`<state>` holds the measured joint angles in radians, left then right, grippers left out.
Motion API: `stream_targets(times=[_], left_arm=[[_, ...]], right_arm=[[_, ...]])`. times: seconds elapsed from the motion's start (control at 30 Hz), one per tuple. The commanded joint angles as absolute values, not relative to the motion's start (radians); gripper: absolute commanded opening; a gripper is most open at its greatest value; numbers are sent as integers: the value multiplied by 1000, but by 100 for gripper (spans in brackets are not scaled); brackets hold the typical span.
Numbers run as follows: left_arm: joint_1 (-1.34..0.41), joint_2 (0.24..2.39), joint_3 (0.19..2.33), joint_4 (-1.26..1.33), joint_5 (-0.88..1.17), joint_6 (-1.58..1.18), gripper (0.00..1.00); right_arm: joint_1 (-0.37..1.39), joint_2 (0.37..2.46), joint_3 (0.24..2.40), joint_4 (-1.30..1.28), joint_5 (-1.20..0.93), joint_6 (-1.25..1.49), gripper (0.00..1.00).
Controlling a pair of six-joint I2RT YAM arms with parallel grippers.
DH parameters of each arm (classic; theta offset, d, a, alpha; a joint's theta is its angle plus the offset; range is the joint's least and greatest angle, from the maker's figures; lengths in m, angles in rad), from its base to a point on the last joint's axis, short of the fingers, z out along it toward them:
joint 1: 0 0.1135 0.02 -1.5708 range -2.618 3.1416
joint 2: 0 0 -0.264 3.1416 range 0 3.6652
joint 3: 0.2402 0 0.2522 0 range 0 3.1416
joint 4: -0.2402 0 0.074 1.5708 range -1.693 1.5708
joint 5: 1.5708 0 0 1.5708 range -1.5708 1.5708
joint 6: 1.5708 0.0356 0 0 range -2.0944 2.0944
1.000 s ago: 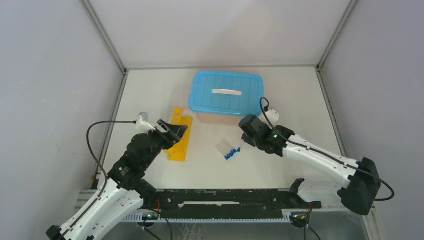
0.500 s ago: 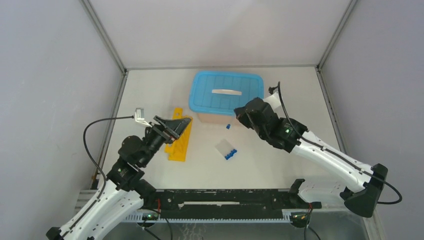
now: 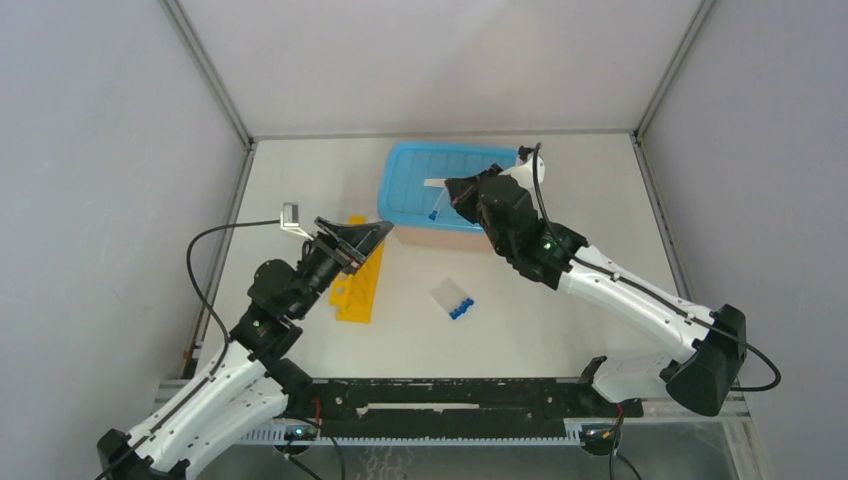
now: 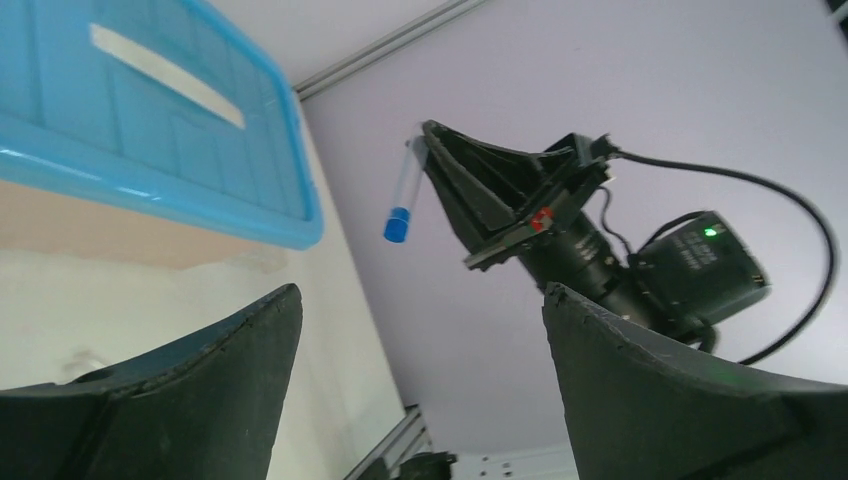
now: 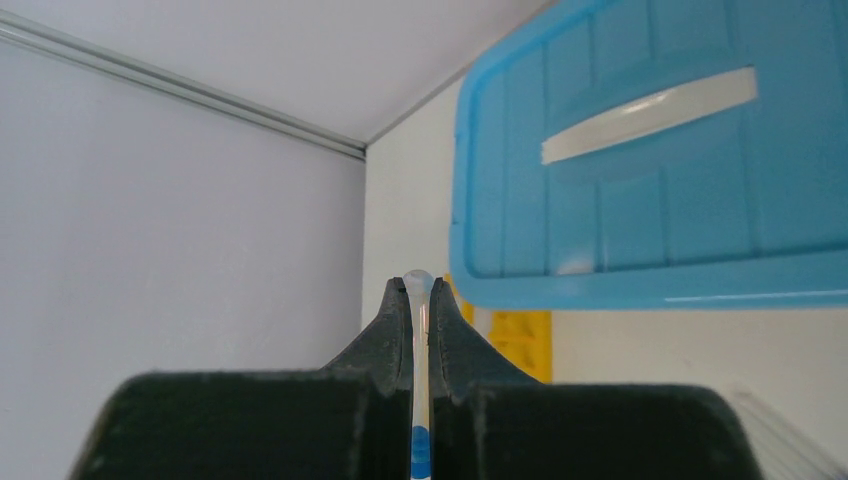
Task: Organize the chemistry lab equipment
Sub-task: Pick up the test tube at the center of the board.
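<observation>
My right gripper (image 3: 451,190) is shut on a clear blue-capped tube (image 3: 434,210) and holds it in the air over the blue box's near-left edge. In the right wrist view the tube (image 5: 418,283) sits pinched between the fingers, its rounded end poking past the tips. My left gripper (image 3: 357,239) hangs open above the yellow rack (image 3: 356,291) and faces the held tube (image 4: 403,190), with nothing between its fingers (image 4: 215,375). A small clear tray (image 3: 446,292) with more blue-capped tubes (image 3: 461,308) lies at mid-table.
A box with a blue lid (image 3: 415,188) and a white handle stands at the back middle, under the right gripper. White walls with metal corner posts enclose the table. A black rail (image 3: 450,400) runs along the near edge.
The right arm has carried the tube up from beside the tray to over the blue box's left part. The left gripper has opened wider and lifted toward it.
</observation>
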<state>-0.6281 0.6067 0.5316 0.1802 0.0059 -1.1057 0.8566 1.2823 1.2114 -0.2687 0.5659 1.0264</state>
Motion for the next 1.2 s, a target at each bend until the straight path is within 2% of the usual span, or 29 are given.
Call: stream_targets(times=[0.0,0.43,0.93,1.17], left_arm=[[-633,630,506,367,3,-1232,93],[-633,763,566,406,3,-1245,84],[-640,923,593,610,-38,-1365,73],[-642,970,609,634,-23,-1369,72]], right_arm=[[839,1297,1211,-46,543,982,0],[803,1346,1161,134,388,993,0],[771,1362,1059,344,258,1020,0],[743,1378,1038,403,190,1031,0]])
